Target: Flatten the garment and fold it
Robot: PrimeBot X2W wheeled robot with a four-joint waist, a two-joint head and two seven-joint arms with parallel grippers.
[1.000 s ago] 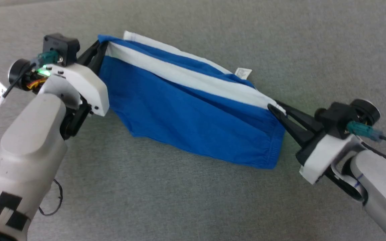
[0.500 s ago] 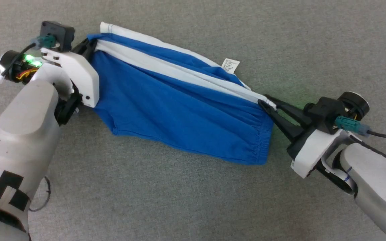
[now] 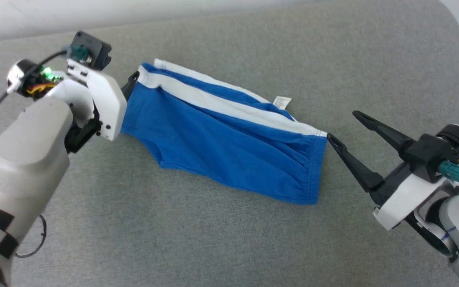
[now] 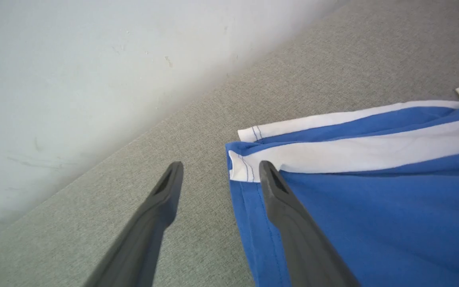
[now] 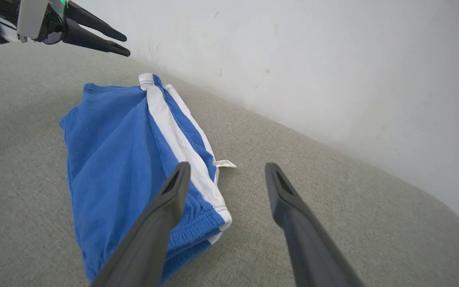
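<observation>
On the grey bench (image 3: 213, 239) the garment (image 3: 221, 143) now lies slack and laid out, no longer stretched between the arms — both grippers let go within the last second. On the left gripper (image 4: 219, 165) the fingers are apart, one tip over the striped hem corner. The right gripper (image 3: 342, 125) has its fingers spread wide, just off the waistband (image 3: 313, 171) corner, holding nothing. The stretch looks done to me — you'll need fresh grasps for the fold.

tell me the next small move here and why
Probably lower the right gripper onto the waistband corner and close there, to fold that end towards the hem. Jaws of both it and the left gripper stand open, holding nothing, and the garment lies stretched out on the grey surface.
</observation>
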